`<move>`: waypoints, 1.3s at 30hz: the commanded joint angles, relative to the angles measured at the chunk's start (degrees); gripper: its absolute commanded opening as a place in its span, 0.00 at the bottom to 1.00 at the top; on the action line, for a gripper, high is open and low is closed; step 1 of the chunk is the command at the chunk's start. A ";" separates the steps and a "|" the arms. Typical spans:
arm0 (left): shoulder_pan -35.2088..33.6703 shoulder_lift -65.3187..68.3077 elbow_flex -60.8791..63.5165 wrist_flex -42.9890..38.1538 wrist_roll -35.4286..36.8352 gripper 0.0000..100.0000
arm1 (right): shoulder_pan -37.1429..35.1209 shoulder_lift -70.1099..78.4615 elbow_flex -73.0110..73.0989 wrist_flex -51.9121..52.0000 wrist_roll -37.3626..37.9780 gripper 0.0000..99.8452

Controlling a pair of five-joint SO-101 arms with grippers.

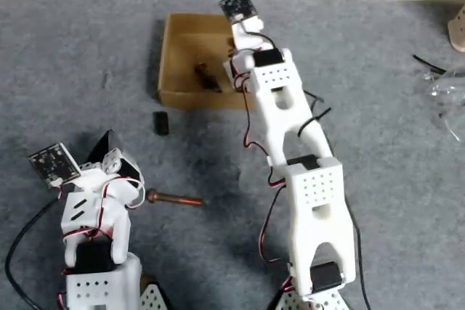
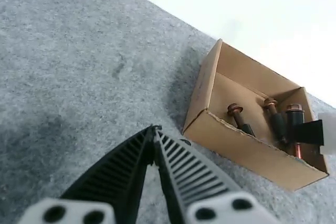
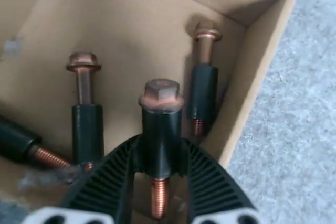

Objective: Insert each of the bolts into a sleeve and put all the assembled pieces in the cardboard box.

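The right gripper [image 3: 160, 148] is over the right side of the cardboard box [image 1: 195, 98]. Its claw is clamped on the black sleeve of one held piece [image 3: 160, 124], a copper bolt seated in a sleeve with the thread poking out between the fingers. Three more assembled pieces lie on the box floor. A second piece [image 3: 86, 124] and a third piece [image 3: 203, 90] flank the held one, and a fourth piece [image 3: 14, 139] is cut off by the view's edge. That makes four sleeved bolts.

On the grey table [image 1: 378, 107], one loose bolt [image 1: 174, 198] lies near and left of the box, just right of the left arm. One empty sleeve [image 1: 160, 123] sits just in front of the box's near wall. The left gripper [image 2: 155, 131] hangs over the table to the near left of the box, its two fingers pressed together on nothing.
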State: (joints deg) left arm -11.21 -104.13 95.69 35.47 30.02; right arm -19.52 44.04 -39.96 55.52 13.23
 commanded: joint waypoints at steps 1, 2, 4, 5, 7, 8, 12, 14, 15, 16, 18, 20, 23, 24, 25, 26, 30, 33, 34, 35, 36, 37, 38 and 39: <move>-0.13 -0.57 0.66 -1.23 -0.44 0.01 | 0.57 -2.07 -4.18 1.89 0.53 0.06; -0.13 -0.57 0.66 -1.23 -0.44 0.01 | 0.57 -2.07 -4.18 2.33 0.53 0.10; -0.13 -0.57 0.66 -1.23 -0.44 0.01 | 0.75 -2.07 -4.18 3.30 0.53 0.18; -0.13 -0.57 0.66 -1.23 -0.44 0.01 | 0.75 -2.07 -4.18 3.82 0.53 0.22; -0.13 -0.57 0.66 -1.23 -0.44 0.01 | 0.84 -2.07 -4.18 4.70 0.53 0.28; -0.13 -0.57 0.66 -1.23 -0.44 0.01 | 0.84 -2.24 -4.18 5.14 0.53 0.29; -0.13 -0.57 0.75 -1.23 -0.44 0.01 | 0.84 -2.86 -5.05 6.64 0.35 0.30; -0.13 -0.57 0.75 -1.23 -0.44 0.01 | 0.84 -3.91 -6.64 8.75 0.18 0.30; -0.13 -0.57 0.75 -1.23 -0.44 0.01 | 0.92 -4.44 -7.52 9.98 0.18 0.30; -0.13 -0.57 0.75 -1.23 -0.44 0.01 | 0.92 -5.14 -8.75 11.47 0.09 0.30; -0.13 -0.57 0.75 -1.23 -0.44 0.01 | 0.92 -6.73 -11.91 15.16 0.09 0.30; -0.13 -0.57 0.75 -1.23 -0.44 0.01 | 0.75 -8.48 -15.43 19.65 0.09 0.30; -0.13 -0.57 0.75 -1.23 -0.44 0.01 | 0.57 -10.77 -21.23 26.51 0.09 0.30; -0.13 -0.57 0.75 -1.23 -0.44 0.01 | 0.48 -11.30 -23.08 28.44 0.09 0.30; -0.13 -0.57 0.75 -1.23 -0.44 0.01 | 0.48 -11.65 -24.84 30.29 0.09 0.30; -0.13 -0.57 0.75 -1.23 -0.44 0.01 | 0.48 -11.91 -26.59 32.22 0.09 0.30; -0.13 -0.57 0.84 -1.23 -0.44 0.01 | -0.75 -12.18 -34.15 41.54 0.09 0.30; -0.13 -0.57 1.36 -1.49 -0.44 0.01 | -2.86 -12.53 -39.78 45.58 0.09 0.30; -0.13 -0.57 1.36 -1.49 -0.44 0.01 | -3.21 -13.05 -41.19 45.58 0.09 0.30; -0.13 -0.57 1.36 -1.49 -0.44 0.01 | -3.47 -13.76 -42.33 45.58 0.09 0.30; -0.13 -0.57 1.36 -1.49 -0.44 0.01 | -3.82 -14.37 -42.77 45.58 0.09 0.30; -0.13 -0.57 1.36 -1.49 -0.44 0.01 | -4.79 -15.25 -42.68 45.58 0.09 0.30; -0.13 -0.57 1.36 -1.49 -0.44 0.01 | -5.58 -15.96 -42.68 45.58 0.09 0.30; -0.13 -0.57 1.36 -1.49 -0.44 0.01 | -6.46 -16.92 -42.68 45.58 0.09 0.30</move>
State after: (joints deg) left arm -11.21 -104.13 95.87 35.47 30.02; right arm -23.03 33.41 -79.43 99.74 13.14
